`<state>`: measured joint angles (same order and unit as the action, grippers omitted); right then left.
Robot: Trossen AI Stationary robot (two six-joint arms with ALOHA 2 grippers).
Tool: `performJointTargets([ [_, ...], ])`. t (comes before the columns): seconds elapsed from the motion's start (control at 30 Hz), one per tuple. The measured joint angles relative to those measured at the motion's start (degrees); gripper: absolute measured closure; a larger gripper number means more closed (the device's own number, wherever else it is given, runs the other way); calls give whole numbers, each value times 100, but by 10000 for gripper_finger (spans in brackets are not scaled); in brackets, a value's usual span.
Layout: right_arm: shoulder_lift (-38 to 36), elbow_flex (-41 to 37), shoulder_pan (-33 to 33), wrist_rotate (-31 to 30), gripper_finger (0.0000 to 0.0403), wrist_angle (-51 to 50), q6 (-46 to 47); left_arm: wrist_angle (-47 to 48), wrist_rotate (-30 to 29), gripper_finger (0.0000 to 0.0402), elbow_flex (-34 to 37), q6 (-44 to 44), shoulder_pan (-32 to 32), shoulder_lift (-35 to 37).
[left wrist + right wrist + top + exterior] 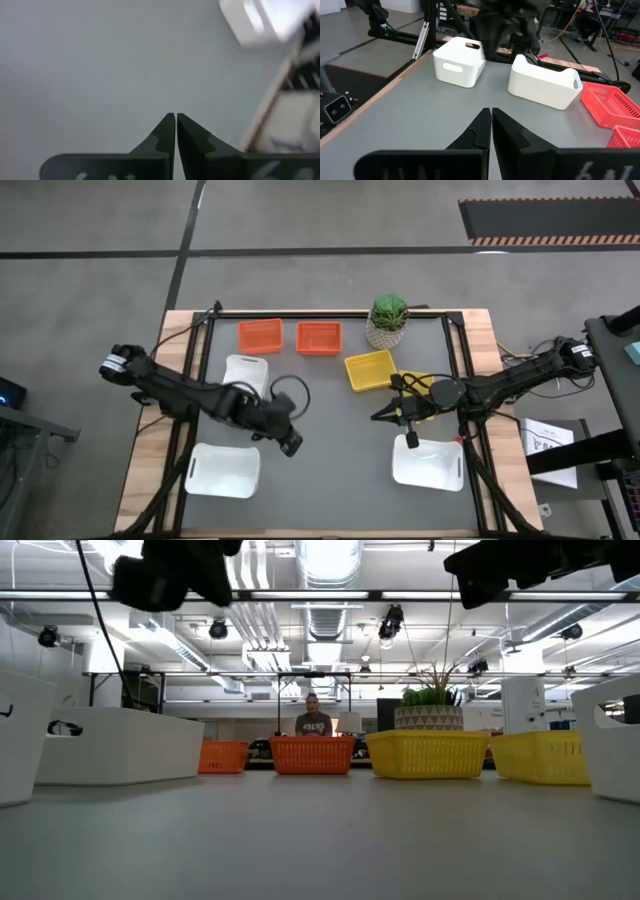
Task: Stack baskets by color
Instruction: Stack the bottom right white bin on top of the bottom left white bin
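Two orange baskets [259, 335] [319, 337] stand side by side at the far edge. One yellow basket [370, 370] sits right of the middle, and another [420, 383] is partly under my right arm. Three white baskets rest apart on the mat: far left [246, 373], near left [222, 470] and near right [428, 463]. My left gripper [290, 445] hangs shut above the bare mat, between the left white baskets and the table's middle. My right gripper [380, 416] is also shut; it hovers level over the mat, just beyond the near-right white basket.
A potted green plant [388, 320] stands at the far edge beside the orange baskets. Black rails [205, 340] run along the table's sides. Bare grey mat [335, 470] lies between the two near white baskets. A person [313, 723] sits far behind the table.
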<state>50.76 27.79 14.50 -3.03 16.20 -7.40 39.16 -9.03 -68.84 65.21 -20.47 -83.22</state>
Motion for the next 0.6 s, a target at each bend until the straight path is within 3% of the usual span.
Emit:
performJointTargets([
  [0.1, -48, 0, 0, 0, 394, -79, -11, -5, 612, 401, -182, -27, -297, -173],
  [0.33, -141, 0, 0, 2, 394, -126, -126, 94, 1781, 401, -496, -985, -804, -457],
  [0.6, -205, 0, 0, 7, 394, -105, -122, 94, 1645, 402, -496, -1158, -919, -422],
])
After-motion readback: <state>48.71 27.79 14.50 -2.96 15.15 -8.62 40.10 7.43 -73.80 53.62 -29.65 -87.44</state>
